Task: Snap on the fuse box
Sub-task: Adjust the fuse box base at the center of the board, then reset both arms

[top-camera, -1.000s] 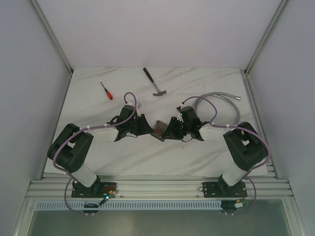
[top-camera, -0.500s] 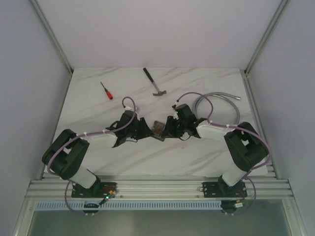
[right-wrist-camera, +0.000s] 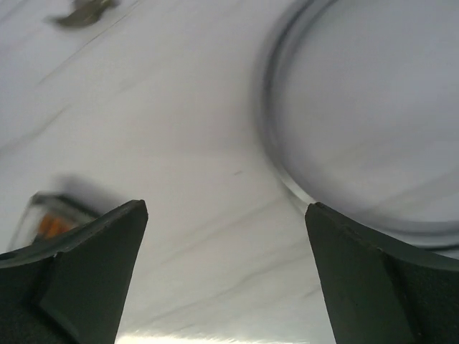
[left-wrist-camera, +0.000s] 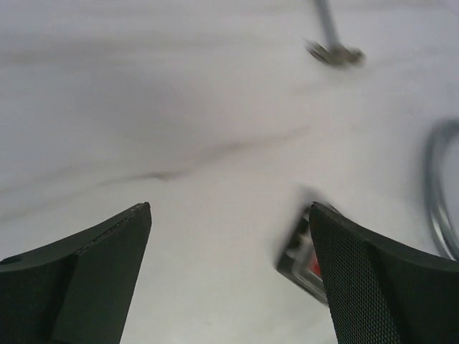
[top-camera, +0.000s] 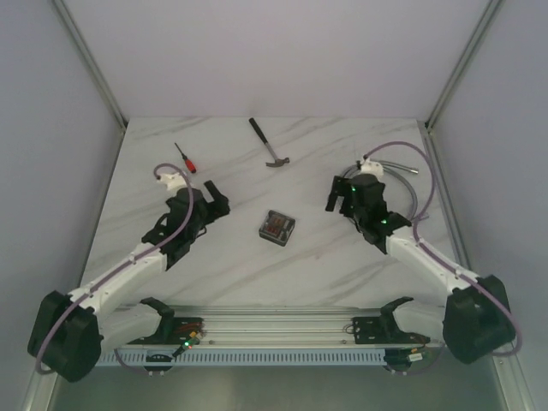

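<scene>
Fuse box (top-camera: pixel 276 228) flat, fuses up, turned diagonal; left tool (top-camera: pixel 219 197), right tool (top-camera: pixel 332 193) released.

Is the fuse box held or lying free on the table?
Free: the fuse box sits on the table, left pincer and right pincer open, both apart from it.

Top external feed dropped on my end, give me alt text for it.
The fuse box sits alone mid-table, red fuses showing. The left arm and right arm flank it, jaws open and clear of it. A screwdriver and hammer lie farther back, and a grey hose curls at far right.
</scene>
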Available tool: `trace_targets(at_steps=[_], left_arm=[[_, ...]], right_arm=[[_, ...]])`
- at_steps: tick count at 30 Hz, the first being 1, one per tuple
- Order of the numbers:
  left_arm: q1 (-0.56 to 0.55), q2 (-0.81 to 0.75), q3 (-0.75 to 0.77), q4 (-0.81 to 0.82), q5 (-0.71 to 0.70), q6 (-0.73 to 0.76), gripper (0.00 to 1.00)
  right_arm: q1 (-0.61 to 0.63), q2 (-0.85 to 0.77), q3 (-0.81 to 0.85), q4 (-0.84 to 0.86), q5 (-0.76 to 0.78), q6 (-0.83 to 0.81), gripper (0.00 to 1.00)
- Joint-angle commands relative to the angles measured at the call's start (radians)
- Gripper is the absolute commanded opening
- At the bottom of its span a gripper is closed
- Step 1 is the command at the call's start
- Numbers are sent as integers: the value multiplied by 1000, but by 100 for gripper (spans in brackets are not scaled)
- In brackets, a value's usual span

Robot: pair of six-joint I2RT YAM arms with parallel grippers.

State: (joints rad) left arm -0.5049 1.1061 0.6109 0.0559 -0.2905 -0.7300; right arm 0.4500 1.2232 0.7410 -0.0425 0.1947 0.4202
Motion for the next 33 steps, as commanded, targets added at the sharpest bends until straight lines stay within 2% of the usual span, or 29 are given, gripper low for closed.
trace_targets(at_steps=[1, 4, 6, 10, 12, 15, 19, 22, 27, 33], left_arm=[[78, -76, -76, -5, -318, 90, 100], [160, -117, -151, 124, -386, 119, 100], [210, -127, -202, 227, -422, 162, 100], [290, -107, -284, 412, -520, 254, 100], [332, -79, -318, 509, -512, 288, 100], [404, -5, -301, 546, -438, 328, 100], [421, 120, -335, 740, -409, 439, 100], [425, 212, -361, 903, -356, 499, 100], [448, 262, -346, 985, -181, 572, 100], [457, 283, -324, 975, -7, 638, 100]], right_arm=[[-61, -84, -92, 119, 354, -150, 100], [-97, -109, -201, 336, 512, -237, 99], [-144, -103, -270, 479, 559, -281, 99], [-245, -30, -403, 779, 530, -342, 100], [-283, 19, -472, 951, 479, -352, 100], [-316, 102, -551, 1205, 426, -366, 100], [-352, 144, -550, 1269, 262, -391, 100], [-371, 264, -576, 1436, 214, -400, 100], [-411, 302, -526, 1363, 39, -423, 100], [-424, 302, -506, 1324, 15, -419, 100]])
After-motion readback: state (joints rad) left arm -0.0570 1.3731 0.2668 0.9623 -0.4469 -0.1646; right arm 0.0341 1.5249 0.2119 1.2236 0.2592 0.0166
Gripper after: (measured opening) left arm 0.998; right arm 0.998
